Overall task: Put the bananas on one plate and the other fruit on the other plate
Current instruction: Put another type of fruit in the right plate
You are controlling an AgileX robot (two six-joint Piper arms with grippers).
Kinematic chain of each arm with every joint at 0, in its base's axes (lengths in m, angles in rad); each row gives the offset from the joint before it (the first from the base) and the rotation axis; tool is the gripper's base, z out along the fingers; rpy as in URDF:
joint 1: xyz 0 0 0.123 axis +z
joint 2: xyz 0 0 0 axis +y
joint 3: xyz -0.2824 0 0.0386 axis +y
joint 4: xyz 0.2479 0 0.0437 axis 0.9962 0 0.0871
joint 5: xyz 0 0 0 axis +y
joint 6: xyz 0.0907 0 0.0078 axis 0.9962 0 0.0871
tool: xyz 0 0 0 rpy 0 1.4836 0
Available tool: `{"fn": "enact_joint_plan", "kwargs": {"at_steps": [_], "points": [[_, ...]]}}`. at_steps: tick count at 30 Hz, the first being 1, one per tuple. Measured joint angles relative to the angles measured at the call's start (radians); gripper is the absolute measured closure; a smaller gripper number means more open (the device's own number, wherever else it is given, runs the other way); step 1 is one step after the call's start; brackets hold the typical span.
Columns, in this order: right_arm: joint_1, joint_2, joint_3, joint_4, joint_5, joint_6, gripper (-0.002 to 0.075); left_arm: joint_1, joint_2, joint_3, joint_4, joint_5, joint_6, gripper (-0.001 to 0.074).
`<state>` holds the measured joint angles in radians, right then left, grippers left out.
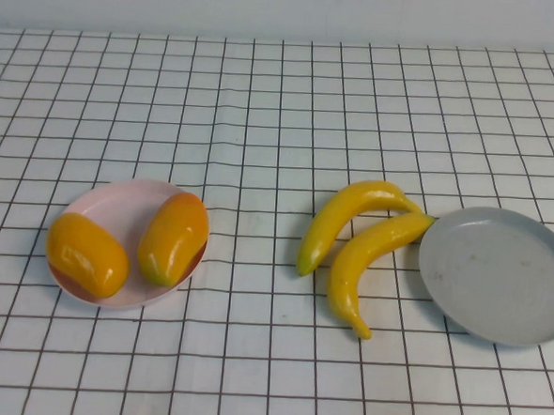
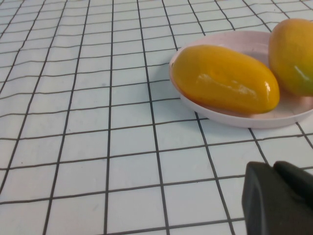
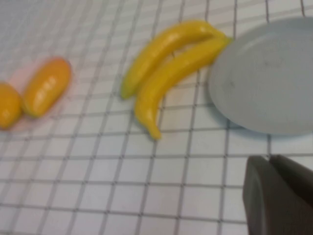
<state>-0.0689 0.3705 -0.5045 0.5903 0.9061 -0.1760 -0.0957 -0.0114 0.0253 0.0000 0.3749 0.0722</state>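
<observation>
My left gripper (image 2: pixel 279 198) and right gripper (image 3: pixel 279 196) sit closest to their wrist cameras, each only a dark corner over the checked tablecloth (image 1: pixel 263 122); both are shut, with nothing between their fingers.

In the high view neither of my grippers appears. The pink plate (image 1: pixel 117 202) lies at about 8 o'clock from the table's middle, and both orange fruits (image 1: pixel 174 237) rest on it side by side, the left one (image 1: pixel 87 254) overlapping the plate's rim. The two bananas (image 1: pixel 350 217) lie on the cloth at about 4 o'clock, touching each other, their stem ends meeting the rim of the grey plate (image 1: pixel 498 277), which lies just beside them at 3 o'clock and holds nothing.
</observation>
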Motion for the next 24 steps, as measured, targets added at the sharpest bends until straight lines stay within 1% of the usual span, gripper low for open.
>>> {"fn": "enact_joint_plan", "kwargs": {"at_steps": [2,4,12,15,18,21,24], "points": [[0.000,0.123,-0.106,-0.104,0.094,-0.004,0.0742,0.000,0.000,0.000,0.000,0.000,0.000,0.0738],[0.000,0.239,-0.170,-0.159,0.123,-0.004,0.0742,0.000,0.000,0.000,0.000,0.000,0.000,0.0738],[0.000,0.538,-0.214,-0.157,0.116,-0.021,0.0742,0.000,0.000,0.000,0.000,0.000,0.000,0.0738],[0.009,0.645,-0.269,-0.163,0.129,-0.028,0.0742,0.000,0.000,0.000,0.000,0.000,0.000,0.0738],[0.049,0.744,-0.366,-0.201,0.157,-0.012,0.0742,0.000,0.000,0.000,0.000,0.000,0.000,0.0738],[0.126,0.847,-0.478,-0.296,0.182,0.075,0.0736,0.000,0.000,0.000,0.000,0.000,0.000,0.0738],[0.206,0.944,-0.601,-0.397,0.194,0.149,0.0687,0.000,0.000,0.000,0.000,0.000,0.000,0.0738]]}}
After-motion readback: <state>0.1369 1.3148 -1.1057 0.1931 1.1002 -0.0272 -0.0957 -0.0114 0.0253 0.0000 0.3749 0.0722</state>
